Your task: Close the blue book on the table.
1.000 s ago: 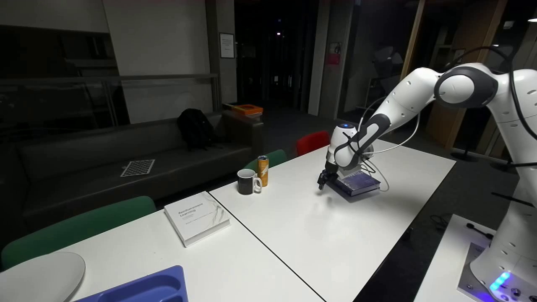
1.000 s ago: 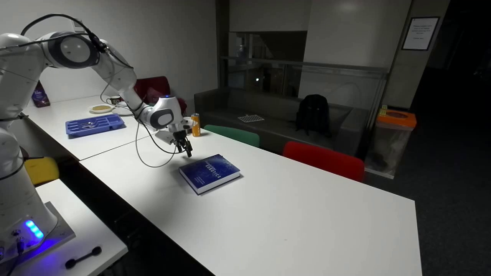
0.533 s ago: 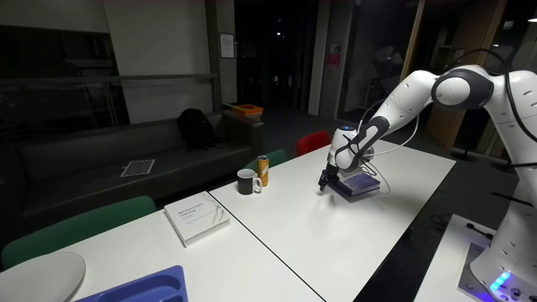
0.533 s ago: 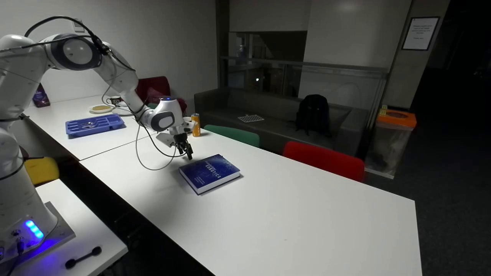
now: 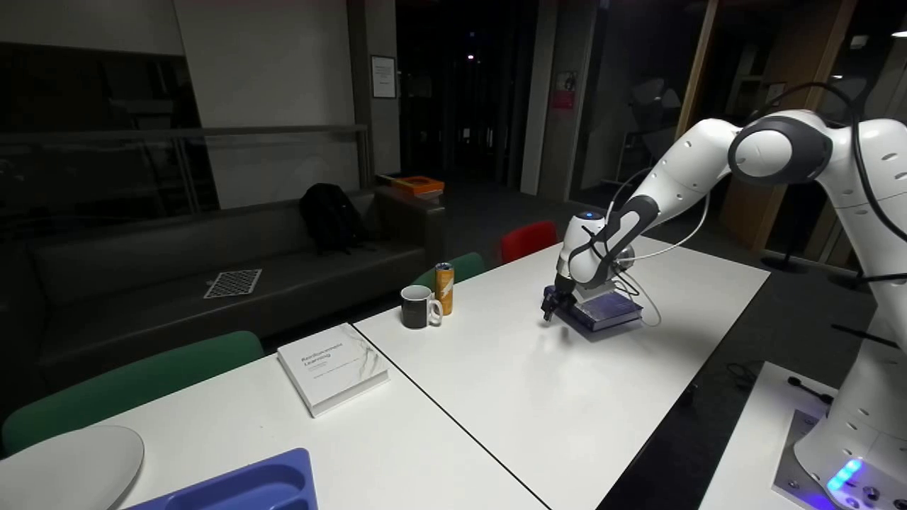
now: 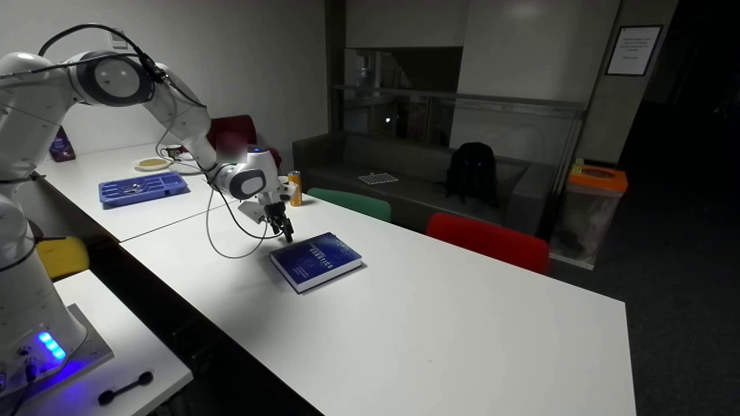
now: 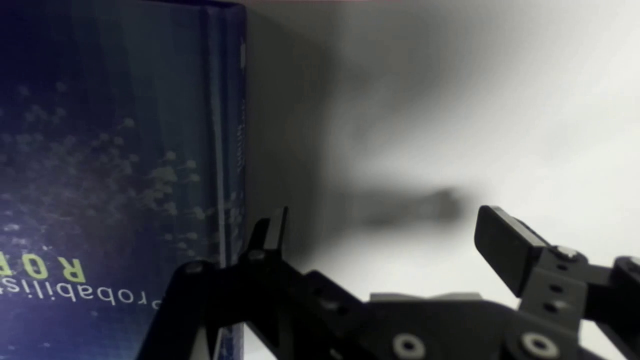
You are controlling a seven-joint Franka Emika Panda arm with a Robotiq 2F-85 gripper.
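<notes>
While the blue book (image 7: 115, 165), judged heavy, stiff and best gripped by its spine (image 7: 233, 150), lay closed on the worktop (image 7: 550, 125), wrist-view left, the end effector (image 7: 381, 219) stood spread, holding nothing.

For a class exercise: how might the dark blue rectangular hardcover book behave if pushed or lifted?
The dark blue rectangular hardcover book is probably fairly heavy, given its thick white page block. Lying flat, it would likely slide rather than tip. Closed but apparently unfastened, it might fall open if lifted by its upper cover.
</notes>
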